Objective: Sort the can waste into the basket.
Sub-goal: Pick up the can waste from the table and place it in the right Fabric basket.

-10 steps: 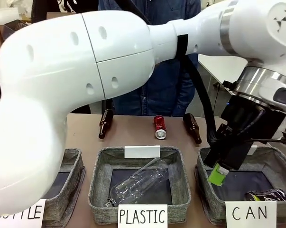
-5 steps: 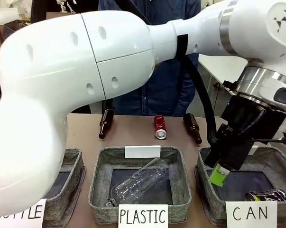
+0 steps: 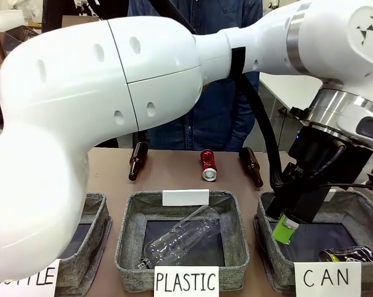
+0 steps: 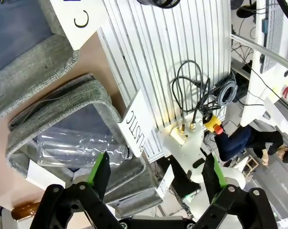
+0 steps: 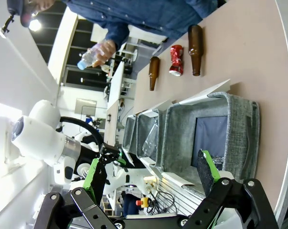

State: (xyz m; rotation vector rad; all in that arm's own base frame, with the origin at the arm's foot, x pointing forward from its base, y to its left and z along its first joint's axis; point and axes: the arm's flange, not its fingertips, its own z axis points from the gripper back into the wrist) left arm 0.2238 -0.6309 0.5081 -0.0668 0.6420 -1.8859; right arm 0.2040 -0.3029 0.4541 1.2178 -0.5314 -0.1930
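The dark can lies in the front right corner of the grey basket signed "CAN". My left arm reaches across the table, and its gripper hangs open and empty over that basket's left part, tilted toward the robot's side. In the left wrist view the left gripper holds nothing, with the CAN basket at the upper left. The red can lies on the table at the far side, between two brown bottles. My right gripper stands open and empty off the table's right end, looking across the CAN basket to the red can.
The basket signed "PLASTIC" holds a clear bottle. Another grey basket stands at the left. Brown bottles lie on either side of the red can. A person in denim stands at the far side, holding a clear bottle.
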